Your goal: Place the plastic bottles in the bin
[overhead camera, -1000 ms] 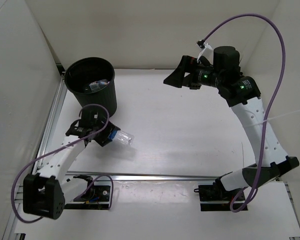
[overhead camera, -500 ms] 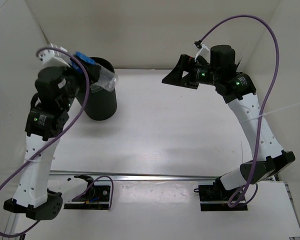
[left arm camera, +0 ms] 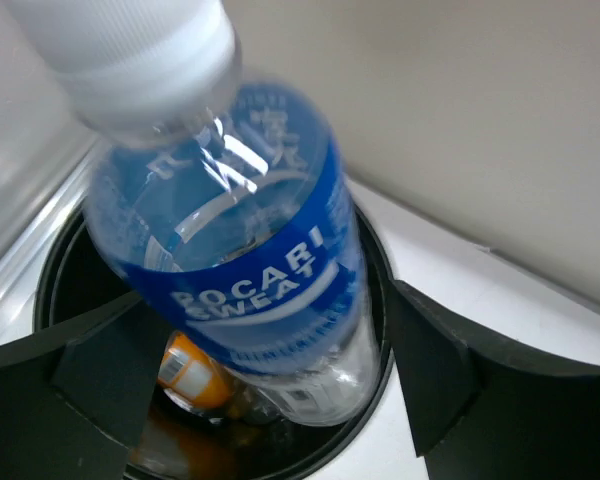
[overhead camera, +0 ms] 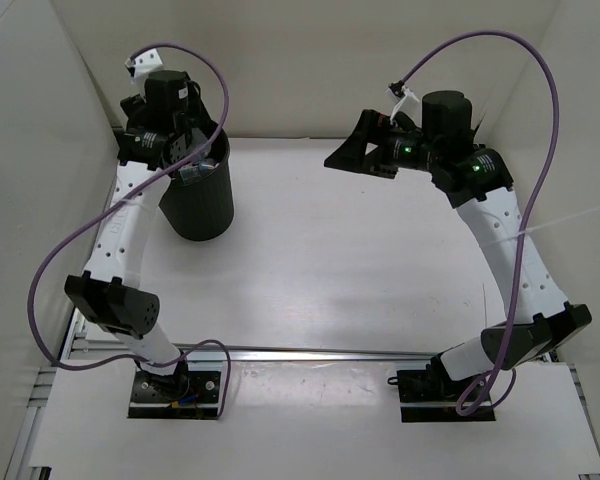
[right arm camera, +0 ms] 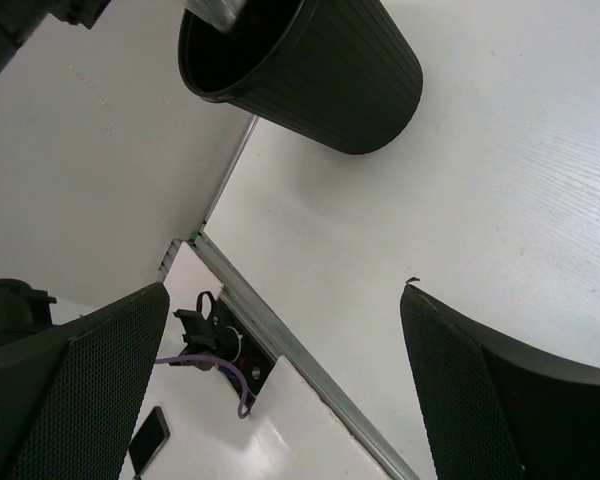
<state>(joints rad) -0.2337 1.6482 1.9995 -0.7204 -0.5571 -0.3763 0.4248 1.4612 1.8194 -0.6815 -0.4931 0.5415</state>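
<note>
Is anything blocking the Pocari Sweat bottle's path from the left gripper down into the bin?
Nothing visible does. The Pocari Sweat bottle is right above the open mouth of the bin, between the spread fingers of the left gripper. Below it, an orange bottle and other items lie inside the bin.

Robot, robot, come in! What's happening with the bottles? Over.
Left gripper jaws open over bin, labelled bottle between them. Right gripper jaws open, empty. Nothing blocking bin.
</note>
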